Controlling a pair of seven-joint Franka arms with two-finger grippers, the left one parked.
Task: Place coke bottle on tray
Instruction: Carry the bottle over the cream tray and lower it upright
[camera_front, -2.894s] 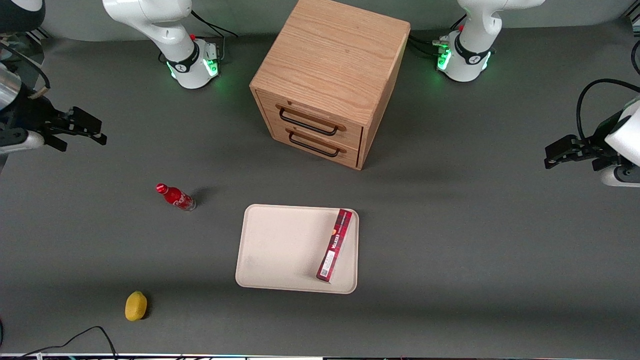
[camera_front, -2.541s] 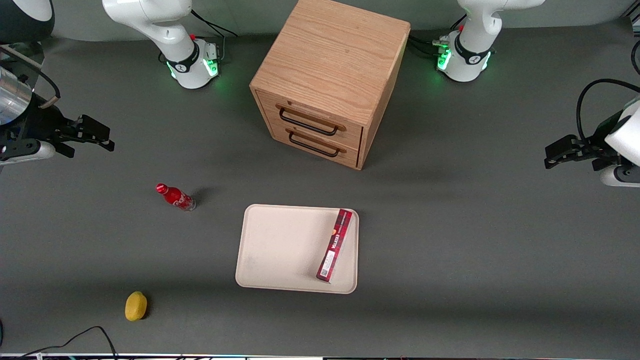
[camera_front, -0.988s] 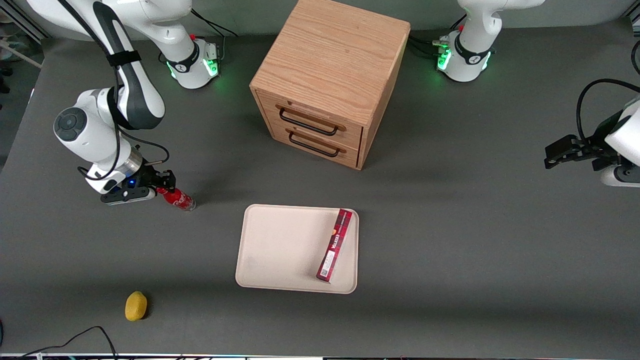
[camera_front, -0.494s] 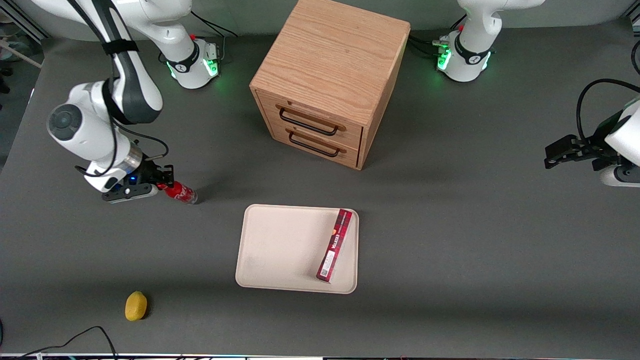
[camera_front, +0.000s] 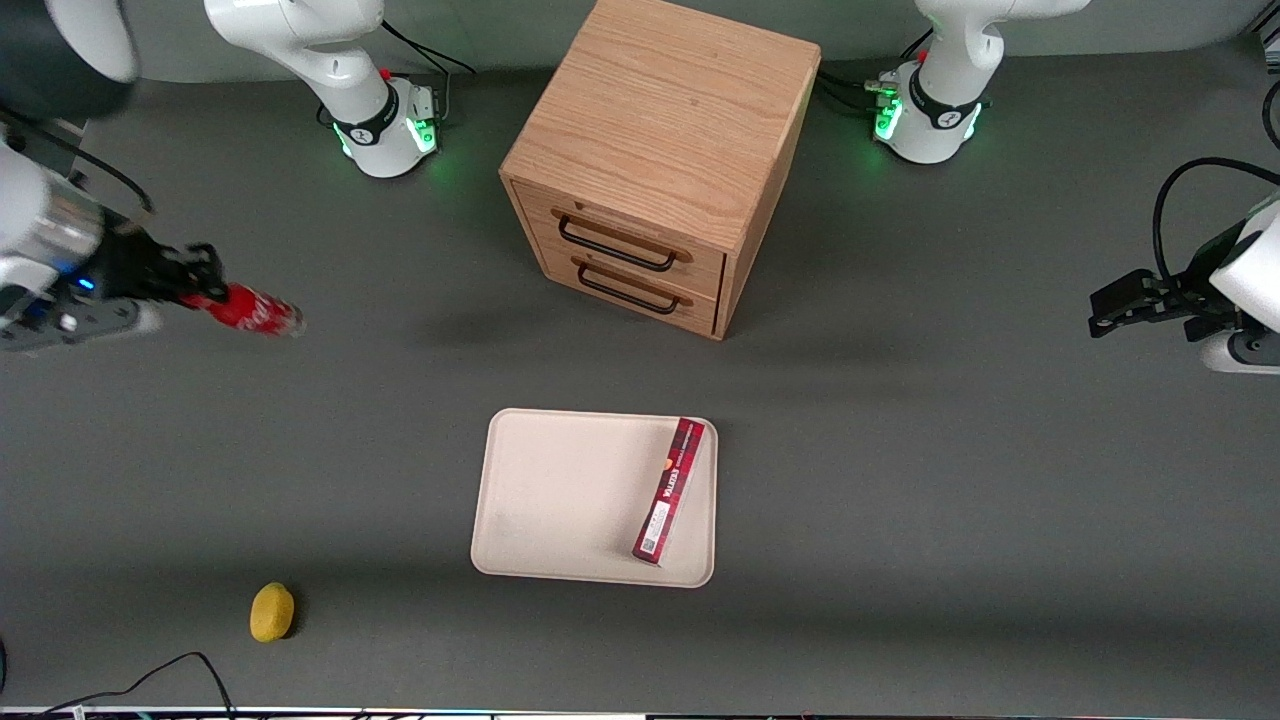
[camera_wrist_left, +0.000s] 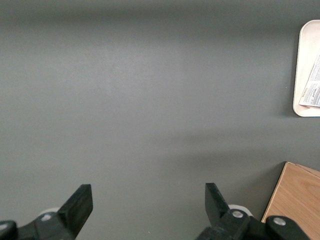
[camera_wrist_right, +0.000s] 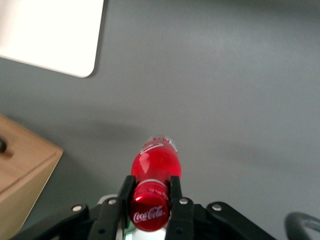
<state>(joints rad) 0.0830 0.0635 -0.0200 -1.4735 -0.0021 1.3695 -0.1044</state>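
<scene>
My right gripper (camera_front: 205, 290) is shut on the neck of the coke bottle (camera_front: 250, 312), a small red bottle with a red cap and clear base. I hold it in the air, well above the table, toward the working arm's end. In the right wrist view the two black fingers (camera_wrist_right: 125, 192) clamp the bottle (camera_wrist_right: 155, 162) just below its cap, with my gripper (camera_wrist_right: 150, 194) closed round it. The cream-beige tray (camera_front: 560, 490) lies flat on the table, nearer the front camera than the cabinet; one corner of it shows in the right wrist view (camera_wrist_right: 55, 35).
A long red box (camera_front: 670, 490) lies on the tray at its edge toward the parked arm. A wooden drawer cabinet (camera_front: 660, 150) stands farther back; its corner shows in the right wrist view (camera_wrist_right: 20, 170). A yellow lemon (camera_front: 271, 611) and a black cable (camera_front: 150, 680) lie near the front edge.
My gripper came down to the standing bottle, closed on its neck, tipped it and has now lifted it up and away toward the working arm's end. Tray, box and lemon have not moved.
</scene>
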